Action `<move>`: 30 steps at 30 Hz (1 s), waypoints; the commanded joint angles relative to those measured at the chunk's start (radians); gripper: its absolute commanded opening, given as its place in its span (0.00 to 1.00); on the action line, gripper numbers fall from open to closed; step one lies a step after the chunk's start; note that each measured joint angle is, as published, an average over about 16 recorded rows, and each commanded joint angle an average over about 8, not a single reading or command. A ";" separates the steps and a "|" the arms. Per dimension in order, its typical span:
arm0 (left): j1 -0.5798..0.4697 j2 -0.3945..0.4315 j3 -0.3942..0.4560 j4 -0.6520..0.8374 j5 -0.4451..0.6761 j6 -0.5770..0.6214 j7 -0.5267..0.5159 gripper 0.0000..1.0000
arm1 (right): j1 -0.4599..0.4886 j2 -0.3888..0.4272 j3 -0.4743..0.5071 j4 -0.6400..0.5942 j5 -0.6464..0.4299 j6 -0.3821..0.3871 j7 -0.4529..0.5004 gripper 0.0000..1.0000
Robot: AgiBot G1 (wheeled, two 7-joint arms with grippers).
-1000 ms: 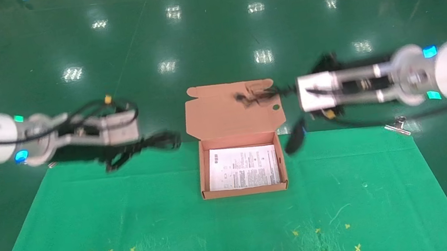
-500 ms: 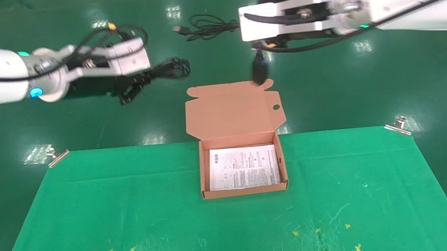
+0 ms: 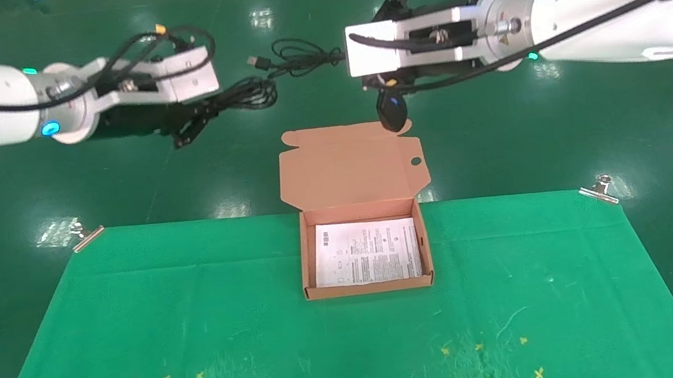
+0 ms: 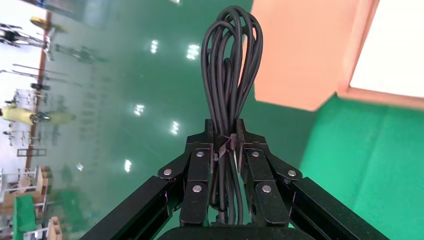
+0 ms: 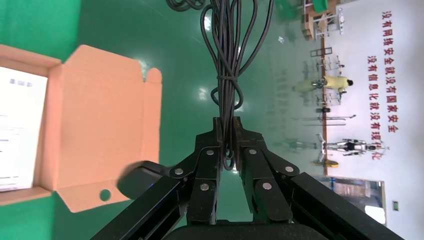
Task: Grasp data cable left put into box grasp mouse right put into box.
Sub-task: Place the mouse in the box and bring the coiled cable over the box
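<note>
L gripper [image 3: 184, 128] up in air, well above and behind mat [image 3: 128, 313], left of box [image 3: 303, 267]; fingers [image 4: 199, 165] clamped on cable [image 3: 242, 94] at its tied middle. Bundle sticks out past fingertips toward R arm, loops hanging free, touching nothing else. Same grip in L wrist view: cable [image 4: 231, 60] pinched between both pads, small tie at pinch point, loop end fanning beyond tips w/ box flap in background.

R gripper [image 3: 349, 53] also raised, behind box, roughly over far edge of lid [image 3: 346, 164]. Fingers [image 5: 210, 165] closed on cord [image 5: 227, 75], not on mouse body. Cord loops and USB plug [image 3: 255, 62] reach out toward L gripper, near cable but apart. Mouse [image 3: 391, 111] dangles below R gripper on cord, hanging just over lid's far right corner; contact w/ lid – can't tell. In R wrist view mouse [image 5: 142, 181] shows as dark blurred shape beside gripper linkage, near lid's round hole.

Box sits on mat at rear centre, open, lid folded back flat past mat's rear edge. Leaflet [image 3: 366, 251] lies flat inside, filling floor of box. Cable and mouse both outside box, both airborne. Clips at mat's rear corners: L [image 3: 87, 236], R [image 3: 600, 189]. Yellow marks on mat near front, both sides.
</note>
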 commanded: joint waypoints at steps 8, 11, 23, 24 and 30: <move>0.030 -0.023 0.035 -0.025 0.068 0.022 -0.047 0.00 | -0.040 -0.020 0.001 -0.036 0.029 0.009 -0.021 0.00; 0.040 -0.035 0.045 -0.044 0.095 0.033 -0.076 0.00 | -0.054 -0.034 0.000 -0.056 0.043 0.008 -0.036 0.00; 0.066 -0.085 0.075 -0.122 0.186 0.078 -0.184 0.00 | -0.090 -0.114 -0.011 -0.200 0.070 0.023 -0.109 0.00; 0.068 -0.088 0.076 -0.127 0.190 0.080 -0.189 0.00 | -0.092 -0.122 -0.012 -0.215 0.072 0.025 -0.115 0.00; 0.075 -0.099 0.078 -0.153 0.201 0.087 -0.209 0.00 | -0.112 -0.160 -0.011 -0.284 0.101 0.026 -0.149 0.00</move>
